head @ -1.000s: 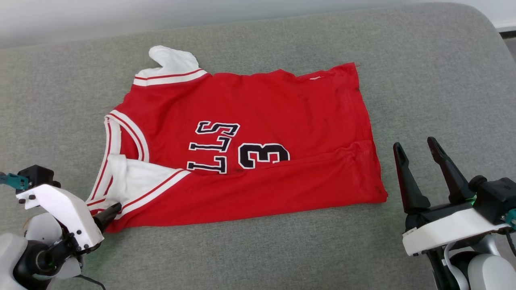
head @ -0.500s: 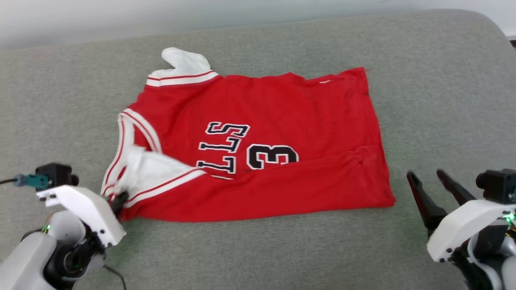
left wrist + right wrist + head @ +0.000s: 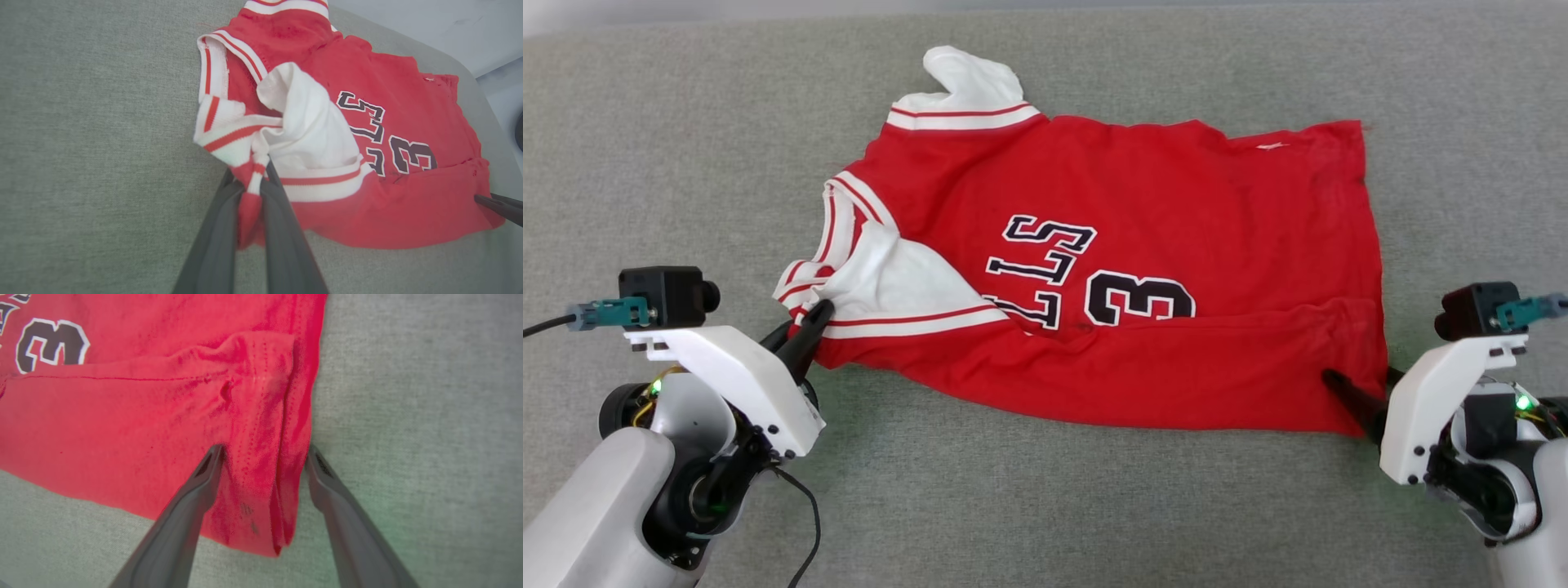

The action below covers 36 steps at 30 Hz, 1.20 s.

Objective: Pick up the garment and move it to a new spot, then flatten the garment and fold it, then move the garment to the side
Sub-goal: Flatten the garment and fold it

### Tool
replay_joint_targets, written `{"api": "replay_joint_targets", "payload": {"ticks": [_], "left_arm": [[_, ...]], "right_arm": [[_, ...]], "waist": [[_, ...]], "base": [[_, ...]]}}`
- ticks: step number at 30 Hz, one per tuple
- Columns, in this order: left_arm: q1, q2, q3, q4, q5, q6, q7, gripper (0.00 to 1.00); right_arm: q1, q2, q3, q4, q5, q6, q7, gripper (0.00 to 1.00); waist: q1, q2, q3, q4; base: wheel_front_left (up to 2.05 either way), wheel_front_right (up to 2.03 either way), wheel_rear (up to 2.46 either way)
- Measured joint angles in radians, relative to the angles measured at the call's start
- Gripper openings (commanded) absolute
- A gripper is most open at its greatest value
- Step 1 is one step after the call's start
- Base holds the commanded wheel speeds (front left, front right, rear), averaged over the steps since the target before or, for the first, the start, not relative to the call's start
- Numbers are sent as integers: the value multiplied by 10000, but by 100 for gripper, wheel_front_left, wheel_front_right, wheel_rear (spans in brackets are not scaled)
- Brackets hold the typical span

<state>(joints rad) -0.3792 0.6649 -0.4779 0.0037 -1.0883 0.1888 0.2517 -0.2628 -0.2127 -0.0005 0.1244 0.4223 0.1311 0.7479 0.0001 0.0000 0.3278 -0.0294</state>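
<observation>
The garment [image 3: 1143, 245], a red jersey with white sleeves and dark lettering, lies spread on the grey cushion with its near long edge folded over. My left gripper [image 3: 810, 320] is shut on the striped collar and sleeve corner [image 3: 250, 179], which it holds bunched and lifted a little. My right gripper [image 3: 1364, 390] is open at the near hem corner. In the right wrist view its two fingers [image 3: 204, 469] straddle the hem corner [image 3: 261, 473], one resting on the red cloth and the other on the cushion beside it. The far white sleeve [image 3: 968, 77] lies bunched.
The grey cushion [image 3: 686, 147] stretches wide on all sides of the jersey. Its far edge meets a pale wall [image 3: 429, 24], and a strip of pale floor [image 3: 502, 94] shows beyond its rounded corner. A thin dark cable [image 3: 805, 523] hangs from my left wrist.
The camera has tipped down and the picture shifted. My left gripper has raised the collar corner, folding the white sleeve inward. My right gripper has come down from beside the jersey onto the hem corner.
</observation>
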Motion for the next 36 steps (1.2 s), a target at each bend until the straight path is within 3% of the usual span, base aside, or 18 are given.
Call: {"api": "replay_joint_targets", "payload": {"ticks": [2,3,4,5,21,36], "left_arm": [[-10,-52,-12,-13,4,-36,-54,0],[-20,-61,-19,-13,12,-40,-65,0],[-35,-71,-17,0,15,-40,-104,0],[-44,-96,-15,4,15,-54,-148,0],[829,-502,17,407,-79,-23,-984,0],[3693,-257,359,-230,-913,849,-1329,0]], "right_arm": [[-222,-23,102,389,42,0,73,100],[-294,-46,140,535,125,-2,119,64],[-372,-79,184,673,182,-2,180,40],[-438,-128,226,780,213,-2,198,0],[-381,-520,1183,807,623,-2,10,0],[1636,-571,1214,-123,999,-2,594,0]], "waist": [[-1,0,88,116],[0,0,124,162],[-1,0,155,203],[-1,0,177,237],[0,0,-915,235],[-2,0,-2681,466]], "base": [[0,0,0],[0,0,0],[0,0,0],[0,0,0],[0,0,0],[0,0,0]]}}
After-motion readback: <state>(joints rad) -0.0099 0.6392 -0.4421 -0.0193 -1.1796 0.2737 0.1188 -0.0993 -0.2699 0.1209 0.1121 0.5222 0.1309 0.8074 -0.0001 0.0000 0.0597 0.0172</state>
